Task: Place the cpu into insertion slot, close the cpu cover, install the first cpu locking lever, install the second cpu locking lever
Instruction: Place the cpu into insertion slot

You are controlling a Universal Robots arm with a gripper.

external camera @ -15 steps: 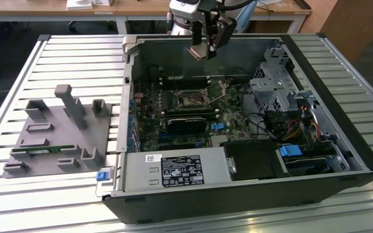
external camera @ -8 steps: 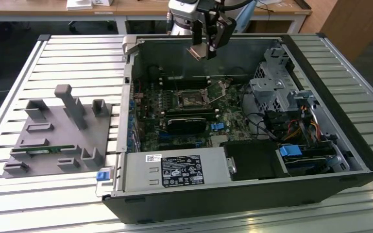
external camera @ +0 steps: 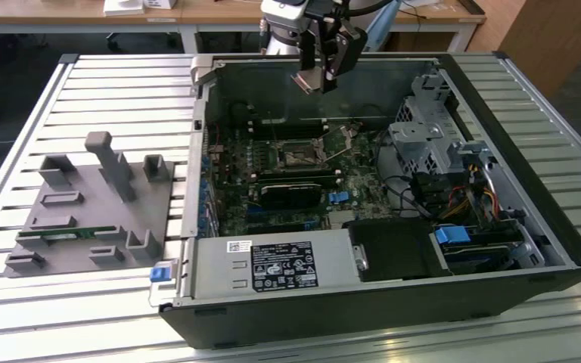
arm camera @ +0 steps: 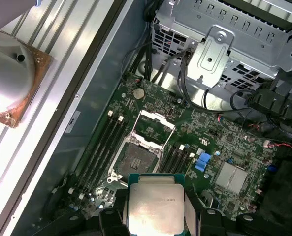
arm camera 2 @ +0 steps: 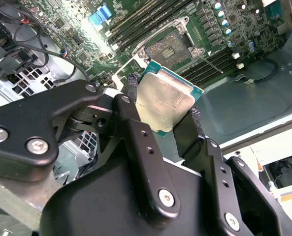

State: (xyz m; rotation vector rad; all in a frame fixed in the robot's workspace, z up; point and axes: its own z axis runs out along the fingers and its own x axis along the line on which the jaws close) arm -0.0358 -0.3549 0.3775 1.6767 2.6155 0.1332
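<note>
My gripper [external camera: 317, 79] hangs above the back of the open computer case and is shut on the cpu [external camera: 307, 80]. In both wrist views the cpu's dull silver top [arm camera 2: 161, 101] [arm camera: 154, 206] sits between the two black fingers [arm camera 2: 132, 115]. The insertion slot [external camera: 296, 156] [arm camera: 136, 160] [arm camera 2: 168, 48] is a dark square socket on the green board, below and apart from the held chip. The cpu cover [arm camera: 154, 124] stands flipped open beside the slot. A thin metal lever [arm camera 2: 212, 61] sticks out next to the socket.
Long black memory slots [arm camera: 104, 147] flank the socket. A black card [external camera: 290, 193] lies in front of it, with a metal drive cage [external camera: 427, 144] on the exterior view's right. A grey slotted fixture [external camera: 88, 204] sits outside the case on the exterior view's left.
</note>
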